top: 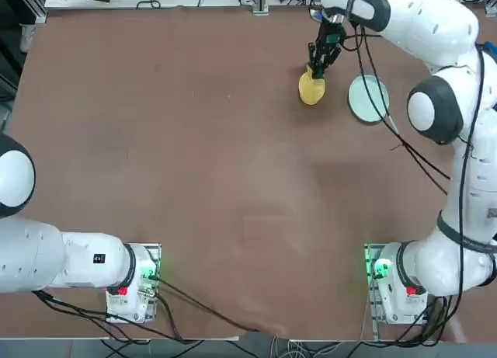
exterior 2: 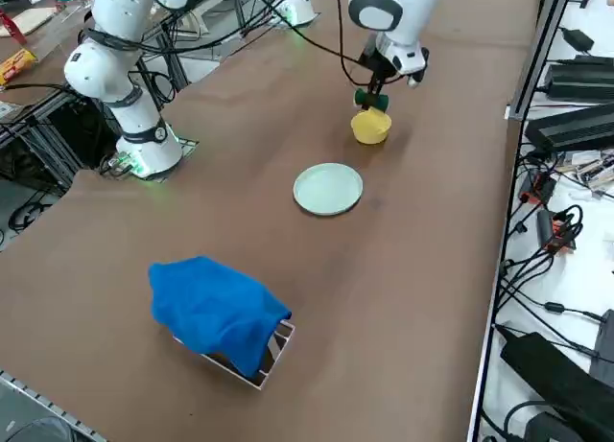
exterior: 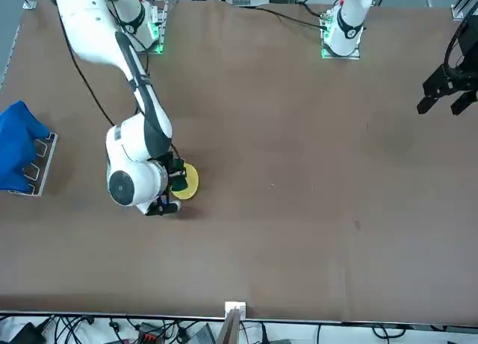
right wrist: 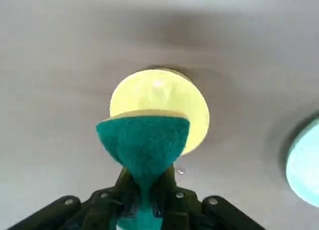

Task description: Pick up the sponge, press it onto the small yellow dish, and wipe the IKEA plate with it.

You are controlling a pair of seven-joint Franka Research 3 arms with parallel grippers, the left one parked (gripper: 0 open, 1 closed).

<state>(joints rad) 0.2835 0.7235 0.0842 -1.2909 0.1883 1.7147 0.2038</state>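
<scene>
Green sponge (right wrist: 143, 140) in right jaws; one yellow dish (right wrist: 159, 103), one plate (top: 368, 99).

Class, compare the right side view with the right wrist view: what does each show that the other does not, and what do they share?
Only the right side view shows a blue cloth draped over a small stand nearer the camera, the arms' bases, and the whole IKEA plate lying apart from the dish.

Only the right wrist view shows the right gripper closely: its fingers pinch the sponge so it bulges, green face toward the camera.

Both show the sponge held above the small yellow dish, and the brown table.
</scene>
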